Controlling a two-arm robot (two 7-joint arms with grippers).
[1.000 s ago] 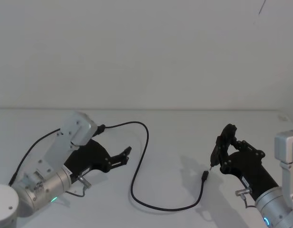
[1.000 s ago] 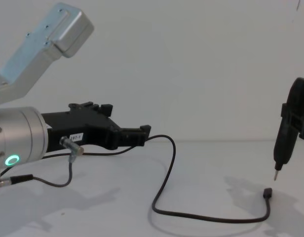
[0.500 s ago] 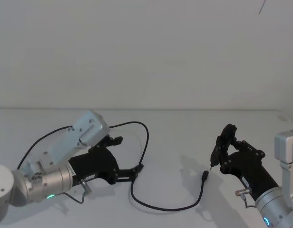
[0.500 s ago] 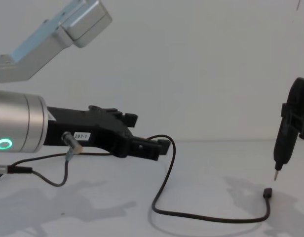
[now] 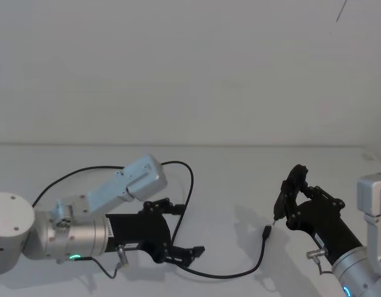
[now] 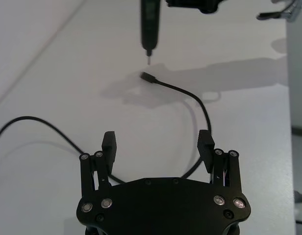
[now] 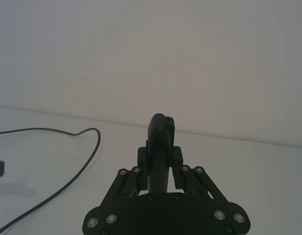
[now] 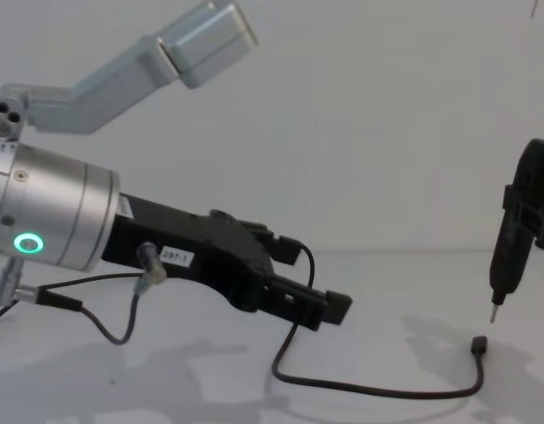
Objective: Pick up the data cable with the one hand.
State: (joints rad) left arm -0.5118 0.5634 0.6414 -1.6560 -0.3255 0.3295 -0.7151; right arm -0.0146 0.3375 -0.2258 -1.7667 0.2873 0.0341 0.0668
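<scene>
The data cable [image 5: 263, 250] lies in a loose loop on the white table, its small black plug [image 5: 266, 231] at the right end. My left gripper [image 5: 189, 229], black with a white label on a silver wrist with a green ring light, hangs open low over the loop's left side. From the left wrist camera the cable [image 6: 166, 84] runs under the gap and close to one finger [image 6: 206, 142]. The chest camera shows the left gripper [image 8: 312, 278] above the cable [image 8: 378, 391]. My right gripper [image 5: 292, 185] is shut on a slim black pointed tool [image 8: 506, 256], tip just above the plug [image 8: 478, 346].
A short grey wire with a silver connector [image 8: 141, 265] hangs from the left wrist. The right arm's silver bracket [image 5: 373, 192] stands at the right edge. A white wall rises behind the table [image 5: 227, 173], which is bare but for the cable between the two arms.
My left gripper has swung right and down, from beside the cable's upper bend to low over the loop. The right gripper, tool and cable have not moved.
</scene>
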